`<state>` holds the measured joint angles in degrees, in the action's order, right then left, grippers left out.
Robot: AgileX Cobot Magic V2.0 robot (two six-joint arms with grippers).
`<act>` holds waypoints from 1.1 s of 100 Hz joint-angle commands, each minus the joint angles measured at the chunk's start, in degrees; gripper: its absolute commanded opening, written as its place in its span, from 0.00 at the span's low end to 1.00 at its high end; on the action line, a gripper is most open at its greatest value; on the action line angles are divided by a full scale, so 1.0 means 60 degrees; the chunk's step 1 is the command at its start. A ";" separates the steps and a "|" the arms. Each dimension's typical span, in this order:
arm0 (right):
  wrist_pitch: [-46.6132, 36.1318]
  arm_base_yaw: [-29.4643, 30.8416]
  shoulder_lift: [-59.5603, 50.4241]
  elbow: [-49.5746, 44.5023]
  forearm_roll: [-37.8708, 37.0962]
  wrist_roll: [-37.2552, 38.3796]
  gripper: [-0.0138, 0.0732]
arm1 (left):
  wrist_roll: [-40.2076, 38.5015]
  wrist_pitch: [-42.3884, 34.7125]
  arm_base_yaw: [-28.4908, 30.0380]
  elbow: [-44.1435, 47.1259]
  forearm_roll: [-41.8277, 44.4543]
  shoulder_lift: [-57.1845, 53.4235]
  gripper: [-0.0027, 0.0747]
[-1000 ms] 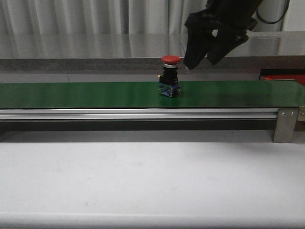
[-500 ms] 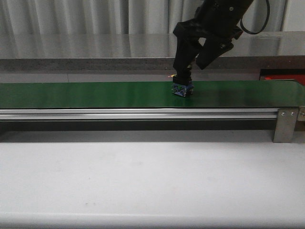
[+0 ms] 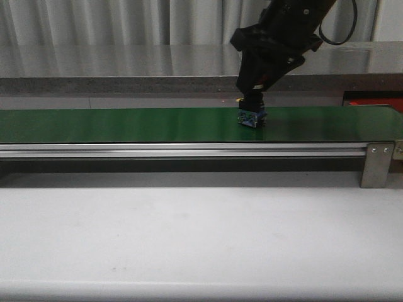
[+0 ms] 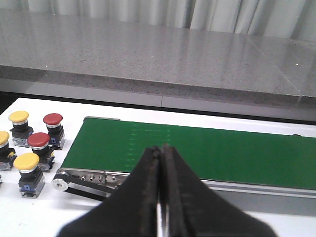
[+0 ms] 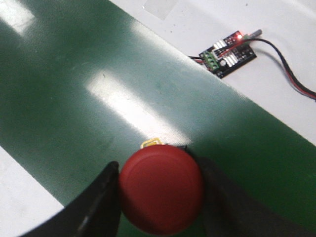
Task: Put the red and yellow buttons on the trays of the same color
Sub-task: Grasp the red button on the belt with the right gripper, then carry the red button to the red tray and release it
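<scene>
A red button [image 5: 160, 187] stands on the green conveyor belt [image 3: 126, 124]. In the front view only its blue base [image 3: 252, 117] shows below my right gripper [image 3: 252, 97]. That gripper [image 5: 158, 167] is shut on the button, with a dark finger pressed against each side of the red cap. My left gripper [image 4: 160, 149] is shut with nothing in it, above the belt's left end. Beside that end stand more buttons: yellow ones [image 4: 19, 117] [image 4: 26, 161] and red ones [image 4: 53, 119] [image 4: 38, 140]. A strip of red [image 3: 374, 102] at the far right may be the red tray. The yellow tray is out of view.
A small circuit board [image 5: 227, 52] with a lit red LED and trailing wires lies on the white surface just past the belt. The belt's metal end bracket [image 3: 376, 163] is at the right. A grey counter [image 3: 126, 63] runs behind the belt.
My right gripper came down from the upper right over the red button and shut on its cap. The button has travelled to the right along the belt.
</scene>
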<state>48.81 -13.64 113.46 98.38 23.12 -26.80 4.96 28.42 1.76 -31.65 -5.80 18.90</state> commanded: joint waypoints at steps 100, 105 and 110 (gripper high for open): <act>0.0411 0.5494 0.1329 0.2296 -0.0371 0.0805 0.35 | 0.0000 -0.0728 -0.0062 -0.0239 -0.0119 0.0073 0.01; 0.0411 0.5494 0.1439 0.2296 -0.0371 0.0805 0.35 | 0.0000 -0.0728 -0.0062 -0.0239 -0.0119 0.0073 0.01; 0.0411 0.5494 0.1552 0.2296 -0.0371 0.0805 0.35 | 0.0000 -0.0728 -0.0062 -0.0239 -0.0119 0.0073 0.01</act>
<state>53.68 19.13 125.46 110.48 19.64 -21.86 4.96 28.42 1.76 -31.65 -5.80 18.90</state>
